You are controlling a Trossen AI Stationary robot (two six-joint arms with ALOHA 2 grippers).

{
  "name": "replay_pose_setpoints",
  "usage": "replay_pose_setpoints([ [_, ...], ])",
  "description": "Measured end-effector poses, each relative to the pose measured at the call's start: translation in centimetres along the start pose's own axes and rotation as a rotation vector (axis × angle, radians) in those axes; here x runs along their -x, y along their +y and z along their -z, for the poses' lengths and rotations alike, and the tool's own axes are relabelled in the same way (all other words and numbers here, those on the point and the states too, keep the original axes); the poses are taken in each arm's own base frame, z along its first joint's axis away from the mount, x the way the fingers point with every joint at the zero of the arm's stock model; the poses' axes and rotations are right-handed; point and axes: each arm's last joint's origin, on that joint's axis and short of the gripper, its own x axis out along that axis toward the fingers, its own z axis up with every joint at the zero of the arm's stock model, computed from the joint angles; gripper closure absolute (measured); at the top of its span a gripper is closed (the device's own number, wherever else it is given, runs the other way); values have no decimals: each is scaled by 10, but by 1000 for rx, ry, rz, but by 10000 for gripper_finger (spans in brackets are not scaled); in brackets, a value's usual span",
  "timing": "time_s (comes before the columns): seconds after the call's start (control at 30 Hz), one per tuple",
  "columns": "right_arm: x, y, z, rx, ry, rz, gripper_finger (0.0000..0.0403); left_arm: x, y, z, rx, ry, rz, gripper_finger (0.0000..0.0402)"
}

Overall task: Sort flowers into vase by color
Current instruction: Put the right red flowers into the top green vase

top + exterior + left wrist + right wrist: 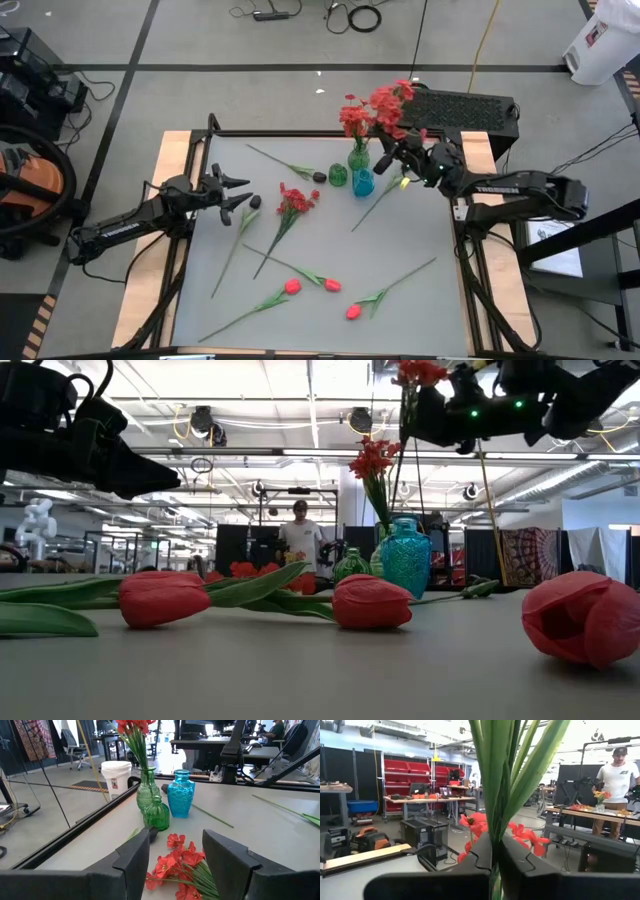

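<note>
High view: your right gripper point(400, 160) was clamped on a red flower point(392, 100) stem above the vases point(358, 172). Left gripper point(240, 192) hung partly open, empty, near red blossoms point(296, 198) on the surface point(400, 300). Lower the stem plumb into the red-filled green vase point(359, 157).

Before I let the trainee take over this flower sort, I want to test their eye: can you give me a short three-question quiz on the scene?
1. True or false: the right gripper is shut on a red flower stem.
2. What lies on the table right in front of the open left gripper? A) a tulip B) a red flower cluster C) the blue vase
3. Fill in: in the high view, the tall green vase already holds ___ flowers.

Key: 1 true; 2 B; 3 red.
</note>
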Motion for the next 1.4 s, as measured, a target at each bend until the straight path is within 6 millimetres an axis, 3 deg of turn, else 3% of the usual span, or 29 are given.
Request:
replay_pose_setpoints([
  [0.57,-8,4,16,52,58,3,399,0,0,0,0,0,0,210],
  [1.4,-8,4,14,84,43,4,399,0,0,0,0,0,0,210],
])
